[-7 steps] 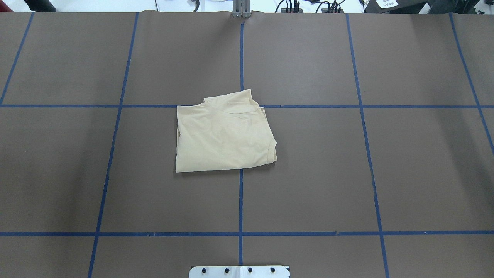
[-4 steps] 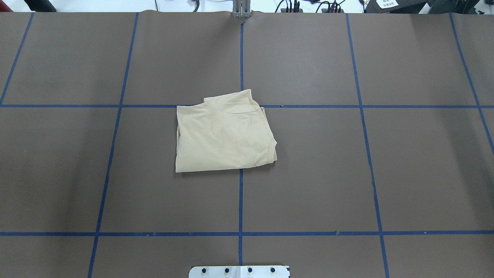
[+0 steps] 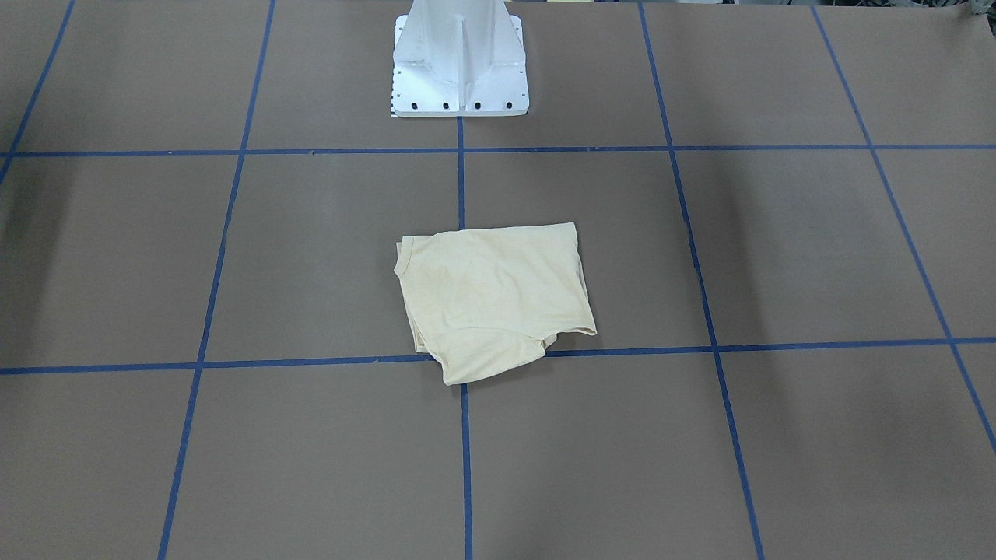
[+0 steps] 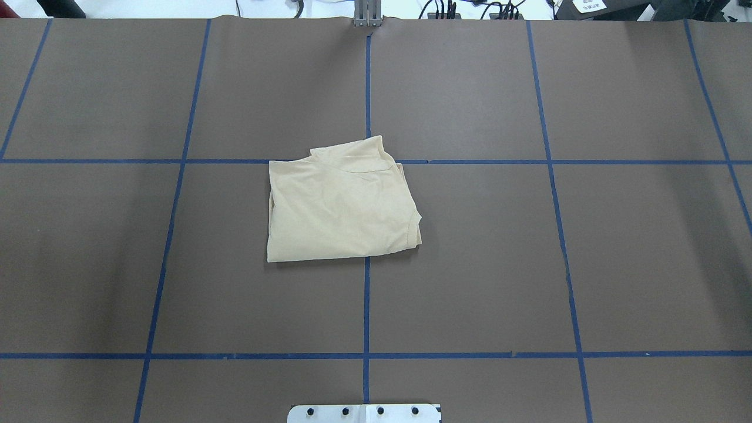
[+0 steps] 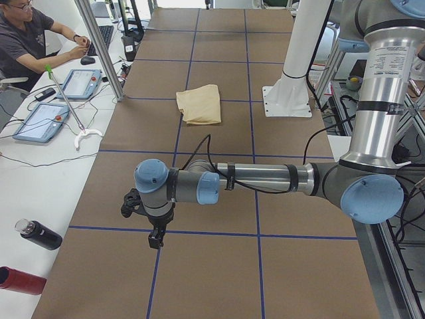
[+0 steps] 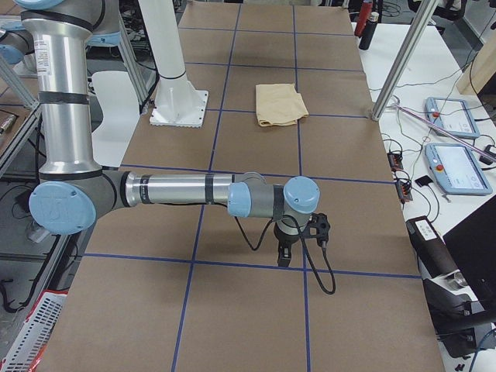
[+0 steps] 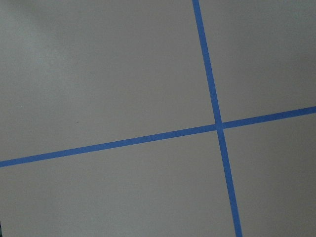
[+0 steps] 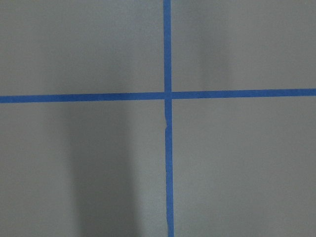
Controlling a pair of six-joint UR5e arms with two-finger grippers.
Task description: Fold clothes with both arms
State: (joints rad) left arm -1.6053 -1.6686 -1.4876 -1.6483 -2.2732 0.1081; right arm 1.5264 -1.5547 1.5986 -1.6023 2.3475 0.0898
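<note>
Brown counter (image 4: 529,264), marked into large squares by blue tape lines (image 4: 366,305), seen from overhead, front, both ends and both wrists. The left arm (image 5: 265,178) and right arm (image 6: 178,190) each reach out level above opposite ends of the counter, outside the overhead and front views, with the wrist turned downward. The white pedestal base (image 3: 459,62) stands at the near edge, on the centre line. The pale cream-yellow T-shirt (image 4: 338,208) lies flat near the middle of the counter, folded into a rough rectangle with plain fabric uppermost. It covers a tape crossing, lies mostly to the left of the centre line, and is well apart from both arms. The left gripper (image 5: 155,244) and right gripper (image 6: 284,262) point down above bare counter near tape lines. Neither touches the cloth, and whether their jaws are parted or closed cannot be told. Both wrist views show only counter and crossed tape.
</note>
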